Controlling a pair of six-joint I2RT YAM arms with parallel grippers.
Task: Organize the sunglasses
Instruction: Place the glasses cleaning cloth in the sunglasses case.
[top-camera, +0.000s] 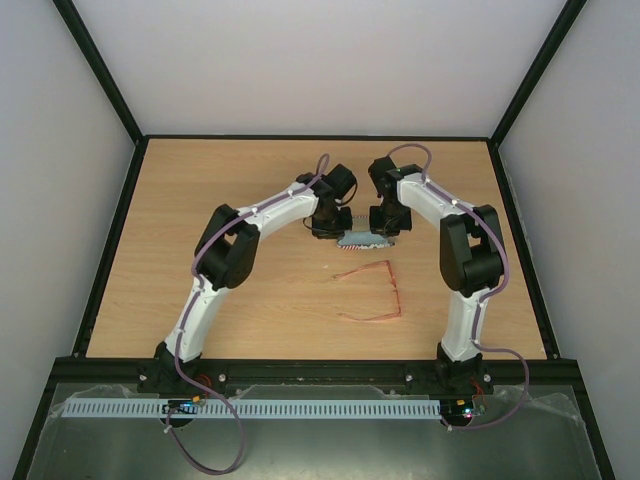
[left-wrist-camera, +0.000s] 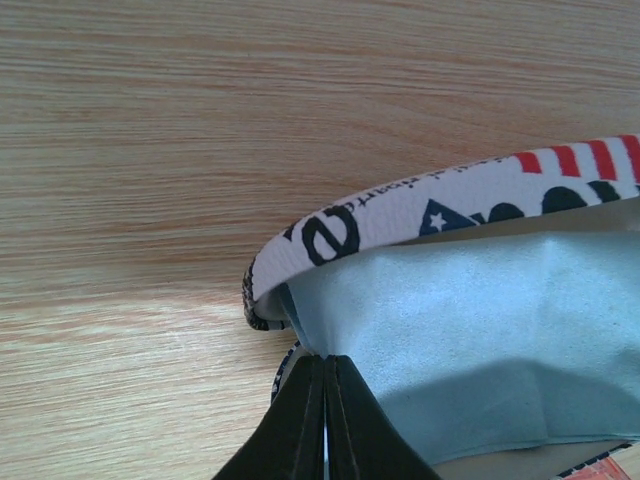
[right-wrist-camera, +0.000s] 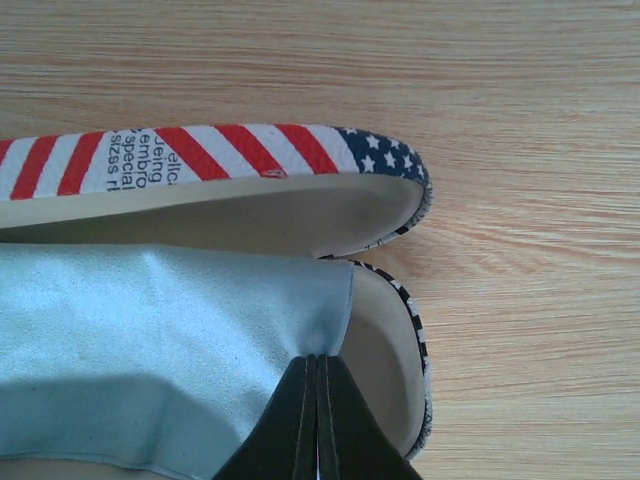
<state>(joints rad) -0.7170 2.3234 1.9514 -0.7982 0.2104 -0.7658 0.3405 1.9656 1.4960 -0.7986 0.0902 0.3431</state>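
Appearing only overhead, the sunglasses (top-camera: 394, 290) escape both wrist views of cloth (left-wrist-camera: 470, 340).

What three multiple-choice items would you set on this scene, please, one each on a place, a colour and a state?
1. Where do the sunglasses lie?
A. on the table, apart from the case
B. inside it
C. between gripper fingers

2. What colour is the cloth?
A. yellow
B. light blue
C. black

3. How are the left gripper and right gripper?
A. both open
B. one open
C. both shut on the cloth

Answers:
1. A, the frame lies on bare wood.
2. B, both wrist views show pale blue.
3. C, each gripper pinches a cloth fold.
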